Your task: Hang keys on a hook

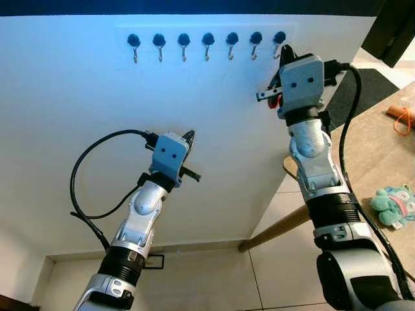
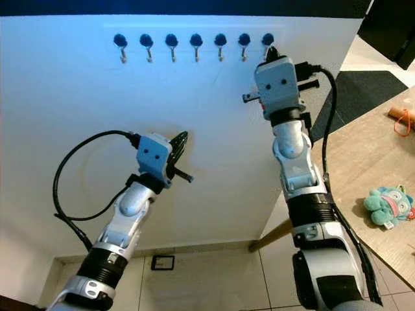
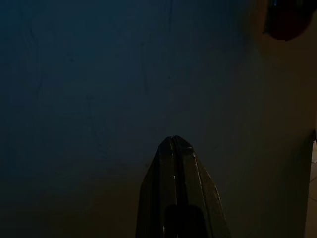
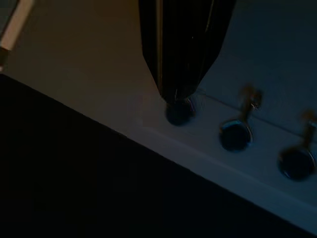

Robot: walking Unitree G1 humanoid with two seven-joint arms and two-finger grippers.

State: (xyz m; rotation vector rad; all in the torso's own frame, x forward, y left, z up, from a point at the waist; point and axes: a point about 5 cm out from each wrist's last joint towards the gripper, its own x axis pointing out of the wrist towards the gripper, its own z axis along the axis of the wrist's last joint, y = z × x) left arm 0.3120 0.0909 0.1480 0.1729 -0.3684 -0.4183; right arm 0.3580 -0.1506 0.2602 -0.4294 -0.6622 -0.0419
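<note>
right hand closed, tips at end hook | keys not clearly seen, red bit under wrist, likely them | left hand closed, idle | tip: lower ring slowly over hook prong, then release

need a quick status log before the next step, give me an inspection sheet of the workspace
surface: white wall facing the robot, bare below the hooks.
job's things: row of hooks with dark round bases high on the wall; something red beside the right gripper, keys not clearly made out.
clutter: teal plush toy and an orange item on the wooden table to the right.
grippers: right gripper raised at the rightmost hook, fingers together; left gripper shut, lower, near the wall.
cables: black cable looping off the left arm; another cable on the right arm.
surroundings: tiled floor, dark mat.
</note>
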